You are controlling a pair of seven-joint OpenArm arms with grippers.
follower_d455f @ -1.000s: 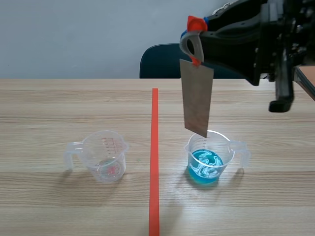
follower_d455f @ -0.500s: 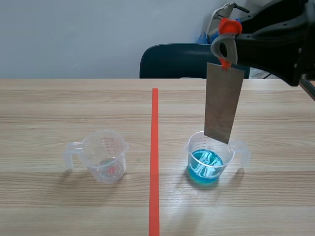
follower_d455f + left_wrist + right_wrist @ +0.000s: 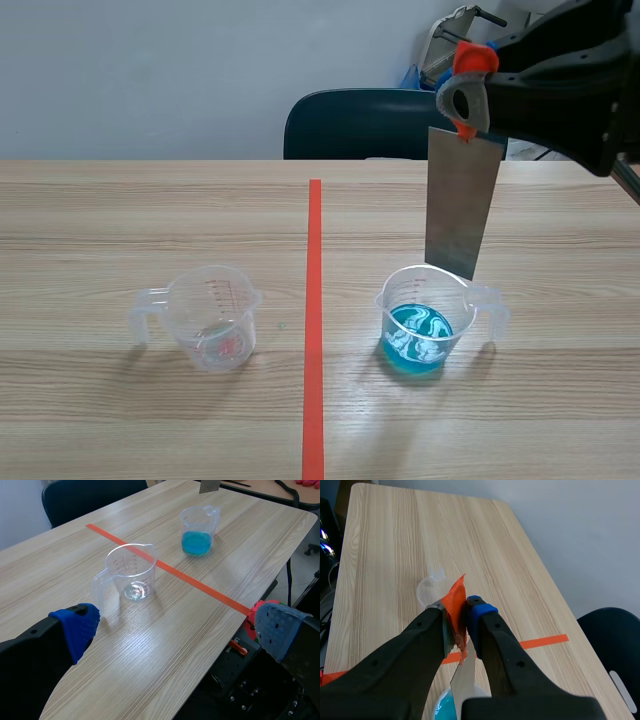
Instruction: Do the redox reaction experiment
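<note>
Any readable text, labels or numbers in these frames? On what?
No text here can be read.
Red scale marks and figures on the empty measuring cup: too small to read.
On the cup of blue liquid: no print that I can make out.
On the metal strip: none.

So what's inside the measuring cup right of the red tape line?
The measuring cup holds blue liquid with pale swirls, low down. The metal plate hangs above its rim, not dipped in. The bottom under the liquid is hidden.

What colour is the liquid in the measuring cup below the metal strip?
Bright blue liquid, with pale swirls on top; clearest in the scene view.
</note>
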